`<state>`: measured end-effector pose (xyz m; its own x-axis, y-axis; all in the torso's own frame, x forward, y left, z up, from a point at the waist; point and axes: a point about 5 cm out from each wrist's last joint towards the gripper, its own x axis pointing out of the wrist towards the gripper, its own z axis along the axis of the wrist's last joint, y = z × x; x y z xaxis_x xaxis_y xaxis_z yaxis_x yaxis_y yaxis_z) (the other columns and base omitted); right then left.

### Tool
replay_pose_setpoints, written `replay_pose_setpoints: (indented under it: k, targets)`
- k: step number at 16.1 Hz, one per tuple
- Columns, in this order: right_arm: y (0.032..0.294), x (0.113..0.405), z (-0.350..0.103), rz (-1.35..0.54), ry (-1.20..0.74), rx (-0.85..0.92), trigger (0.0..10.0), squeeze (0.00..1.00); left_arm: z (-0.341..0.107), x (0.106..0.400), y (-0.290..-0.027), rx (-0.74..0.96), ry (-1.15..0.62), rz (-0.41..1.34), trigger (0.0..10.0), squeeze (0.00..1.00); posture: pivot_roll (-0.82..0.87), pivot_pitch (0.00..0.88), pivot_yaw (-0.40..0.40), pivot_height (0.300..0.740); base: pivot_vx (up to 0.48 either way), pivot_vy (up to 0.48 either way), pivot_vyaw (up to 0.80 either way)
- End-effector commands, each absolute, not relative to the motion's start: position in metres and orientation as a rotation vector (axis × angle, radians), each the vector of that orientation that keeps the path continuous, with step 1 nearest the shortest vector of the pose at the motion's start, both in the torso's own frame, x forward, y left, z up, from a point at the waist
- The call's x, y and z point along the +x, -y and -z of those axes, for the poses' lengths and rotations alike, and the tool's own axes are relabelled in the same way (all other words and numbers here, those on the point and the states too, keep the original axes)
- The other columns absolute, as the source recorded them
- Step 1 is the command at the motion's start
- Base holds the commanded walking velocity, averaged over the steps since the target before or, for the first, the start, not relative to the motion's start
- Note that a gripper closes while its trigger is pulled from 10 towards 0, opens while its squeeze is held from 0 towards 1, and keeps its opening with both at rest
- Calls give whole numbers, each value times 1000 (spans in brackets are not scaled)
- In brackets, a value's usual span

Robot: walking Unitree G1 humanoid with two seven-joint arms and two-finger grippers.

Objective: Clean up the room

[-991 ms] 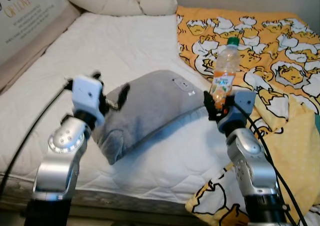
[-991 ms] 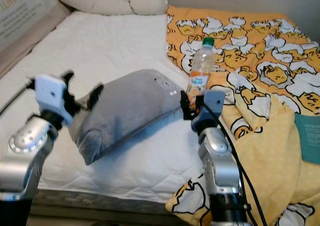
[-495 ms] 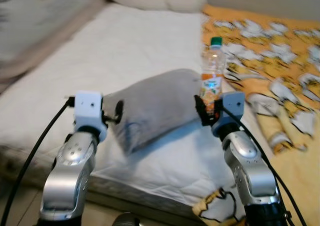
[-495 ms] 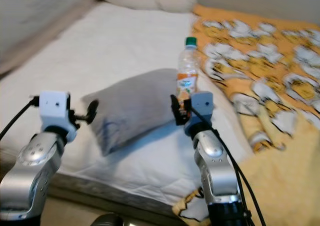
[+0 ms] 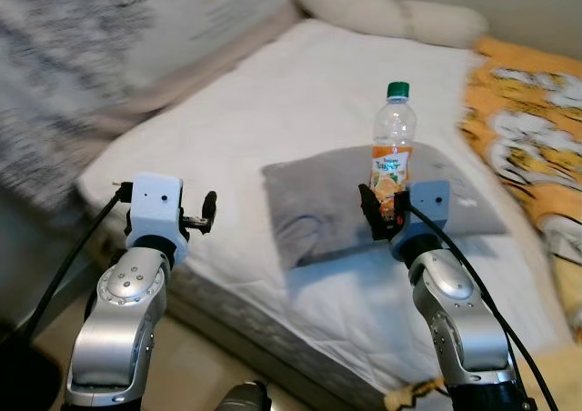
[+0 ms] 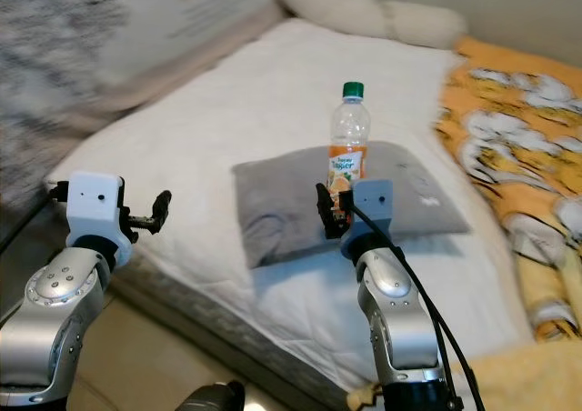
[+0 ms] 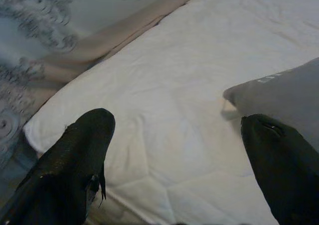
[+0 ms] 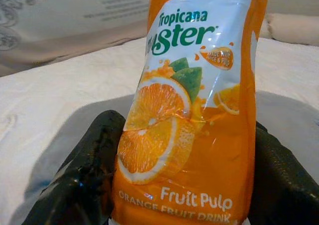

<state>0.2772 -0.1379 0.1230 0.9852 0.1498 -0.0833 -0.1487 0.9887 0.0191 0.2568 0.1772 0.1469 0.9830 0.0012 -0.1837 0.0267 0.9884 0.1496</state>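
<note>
Above the bed (image 5: 273, 93), the right claw (image 5: 383, 213) grips a bottle (image 5: 391, 152) upright by its lower body, fingers (image 8: 79, 180) pressed against both sides of the orange label. A grey pillow (image 5: 318, 202) lies on the white mattress behind the bottle. The left claw (image 7: 174, 150) hovers over the mattress edge, spread wide and empty, near the pillow's corner. A yellow blanket (image 5: 523, 102) covers the bed's right side.

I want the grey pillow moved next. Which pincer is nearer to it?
Right. The right pincer hangs over the grey pillow, shut on the bottle. The left pincer is open, off the pillow's side over the mattress.
</note>
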Motion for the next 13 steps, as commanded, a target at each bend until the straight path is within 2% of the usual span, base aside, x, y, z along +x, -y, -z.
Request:
replay_pose_setpoints:
  k: [1, 3, 4, 6, 8, 10, 11, 12, 13]
  targets:
    - [142, 275, -125, -129, -89, 23, 0, 0, -142, 256, -177, 158, -194, 8, 10000, 0, 33, 0, -29, 740, 0, 0, 800]
    - [140, 276, -124, -149, -101, 28, 0, 0, -136, 256, -177, 148, -203, -1, 10000, 0, 29, 0, -34, 740, 0, 0, 800]
    - [140, 275, -124, -147, -109, 24, 2039, 0, -132, 256, -179, 161, -213, -8, 10000, 0, 21, 0, -35, 740, 0, 0, 800]
    - [144, 272, -117, -118, -145, 21, 3098, 0, -129, 254, -179, 170, -216, 4, 10000, 0, 21, 0, -37, 740, 0, 0, 800]
    - [139, 271, -109, -119, -168, 30, 2863, 0, -129, 252, -181, 203, -210, 5, 10000, 0, 70, 0, -59, 740, 0, 0, 800]
    - [133, 274, -100, -112, -197, 97, 3529, 0, -130, 248, -184, 256, -200, -9, 10000, 0, 98, 0, -43, 740, 0, 0, 800]
    - [132, 274, -99, -111, -199, 107, 3529, 0, -130, 247, -185, 256, -199, -11, 10000, 0, 98, 0, -43, 740, 0, 0, 800]
    - [131, 275, -98, -104, -211, 106, 10000, 0, -131, 248, -188, 232, -192, -24, 10000, 0, 110, 0, -43, 740, 0, 0, 794]
    - [130, 276, -94, -101, -237, 100, 10000, 0, -132, 249, -191, 202, -185, -38, 10000, 0, 108, 0, -41, 740, 0, 0, 0]
